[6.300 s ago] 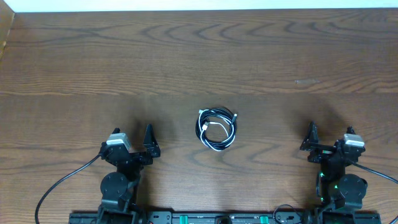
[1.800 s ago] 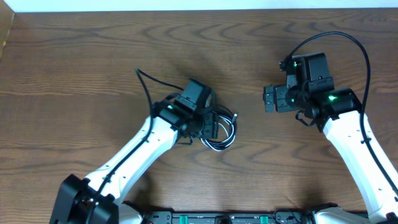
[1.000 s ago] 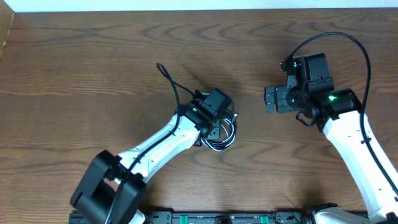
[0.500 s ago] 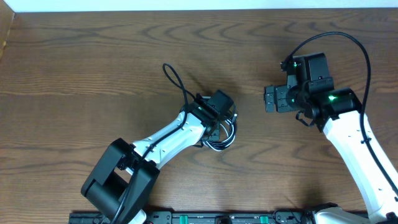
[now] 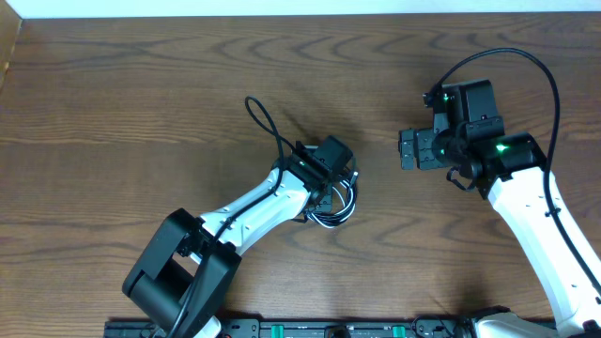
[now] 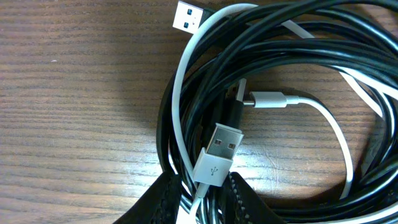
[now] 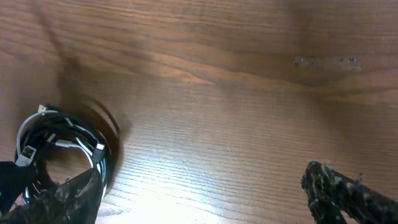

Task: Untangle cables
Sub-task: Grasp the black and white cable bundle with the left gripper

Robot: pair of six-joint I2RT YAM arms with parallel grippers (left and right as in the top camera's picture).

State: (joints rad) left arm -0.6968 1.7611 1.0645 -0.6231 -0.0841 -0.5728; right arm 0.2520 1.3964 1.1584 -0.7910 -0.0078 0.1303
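Swung in from its rest, left claw [image 6: 202, 208] part open around limp, light cables [image 6: 186, 93] beside a white plug [image 6: 216, 152]; right claw [image 7: 199, 190] gaped.

Overhead: left gripper [image 5: 327, 178] covers the upper-left of the cables [image 5: 338, 210]. Only the coil's lower-right arc shows, and the plugs are too small to tell apart. Jaw gap is hidden under the wrist body.
Left wrist: the coil runs off the right and bottom edges. Only the fingertips [image 6: 160, 199] show, at the bottom edge. A white strand below the USB plug [image 6: 216, 152] drops between them; not clamped yet.
Right wrist: right gripper [image 7: 202, 179] is cropped by the bottom edge and blurred. The coil at lower left is partly behind one finger, strands not separable.
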